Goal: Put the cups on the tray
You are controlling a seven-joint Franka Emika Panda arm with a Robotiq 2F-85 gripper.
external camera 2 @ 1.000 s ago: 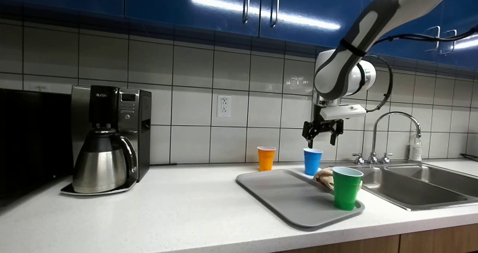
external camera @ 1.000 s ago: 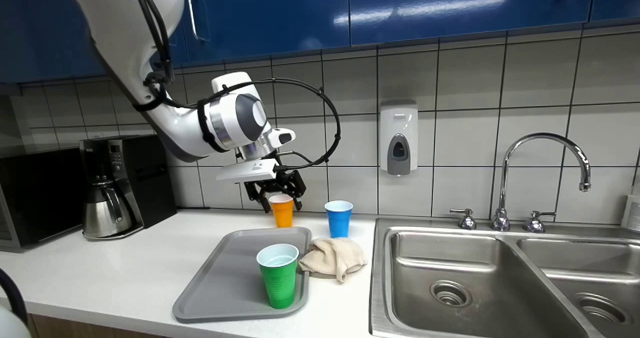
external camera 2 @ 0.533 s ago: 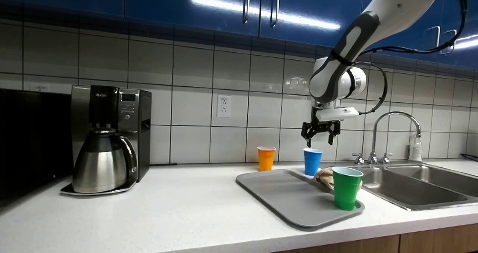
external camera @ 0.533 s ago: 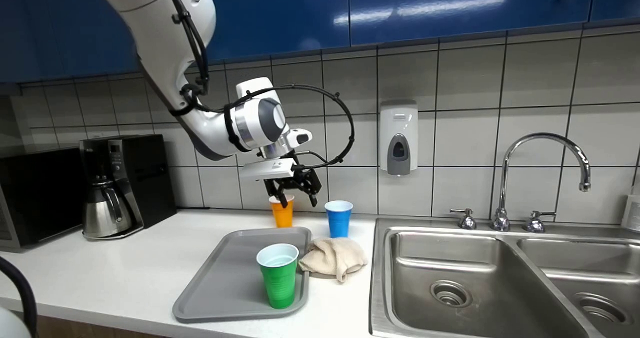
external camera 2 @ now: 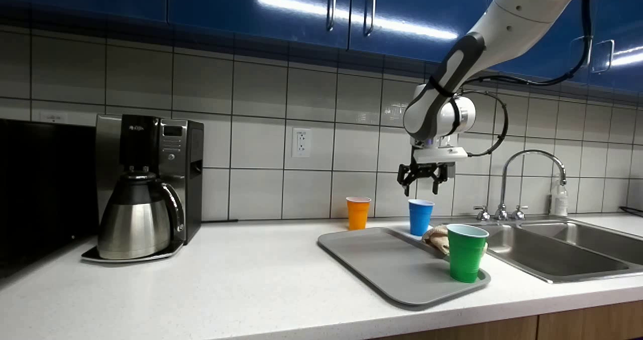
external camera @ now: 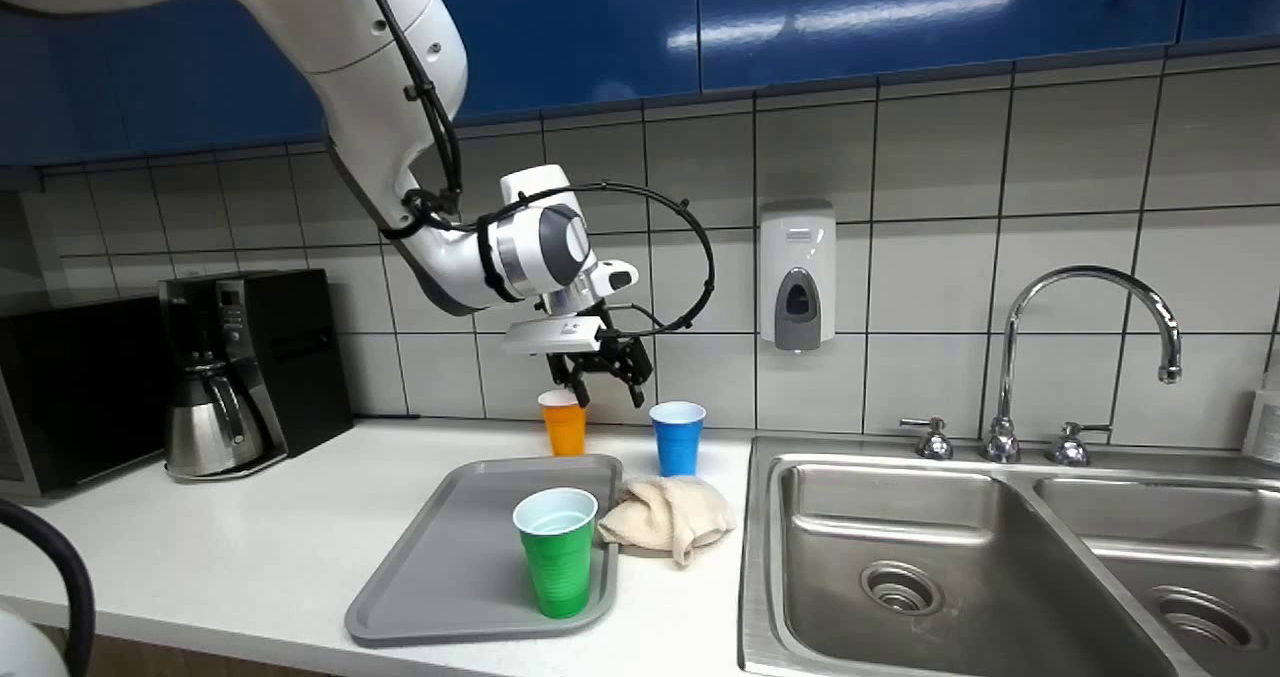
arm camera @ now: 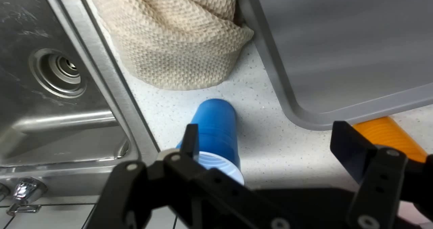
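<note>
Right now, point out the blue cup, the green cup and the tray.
Blue cup (arm camera: 218, 136): wrist view, on its outer wall.
Green cup (external camera: 558, 565): in an exterior view, on its outer wall.
Tray (external camera 2: 389, 262): in an exterior view, on its bare floor.

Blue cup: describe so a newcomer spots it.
Find the double steel sink. Between it and the grey rectangular plastic tray lies a crumpled beige cloth; the tapered blue plastic cup stands between cloth and tiled wall. It is off the tray, unlike the green tapered cup, and nearer the sink than the orange tapered cup.
</note>
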